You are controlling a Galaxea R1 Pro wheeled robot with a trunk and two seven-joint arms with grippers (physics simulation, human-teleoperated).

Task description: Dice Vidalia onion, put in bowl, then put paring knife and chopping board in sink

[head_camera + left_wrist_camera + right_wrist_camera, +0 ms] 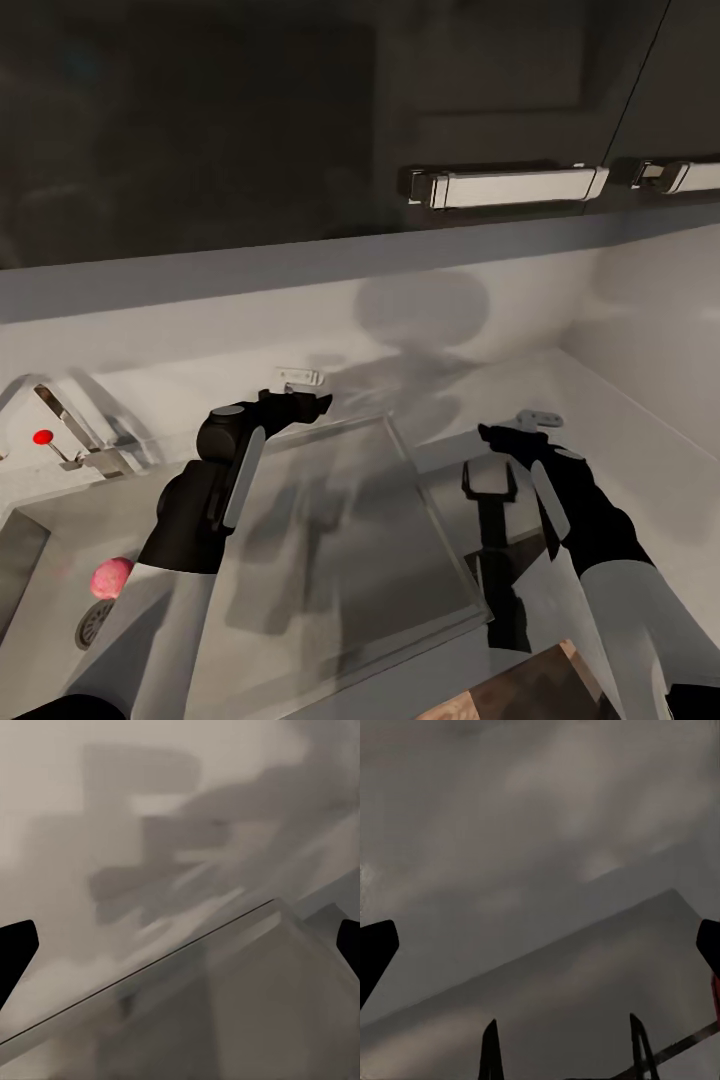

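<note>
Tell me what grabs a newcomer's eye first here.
The pinkish onion in the sink, beside the drain at lower left, and the tap's red knob above it. Both dark arms reach over the counter, left gripper and right gripper, both open and empty. A board corner peeks in at the bottom edge.

drainboard, wall, spread fingertips

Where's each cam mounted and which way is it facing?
Head: high, looking down over sink, onion and drainboard; both arms show.
Left wrist: on the left arm, facing drainboard edge and wall; left gripper open.
Right wrist: on the right arm, facing countertop and wall; right gripper open.
Shared: head and right wrist see the black pronged stand.
</note>
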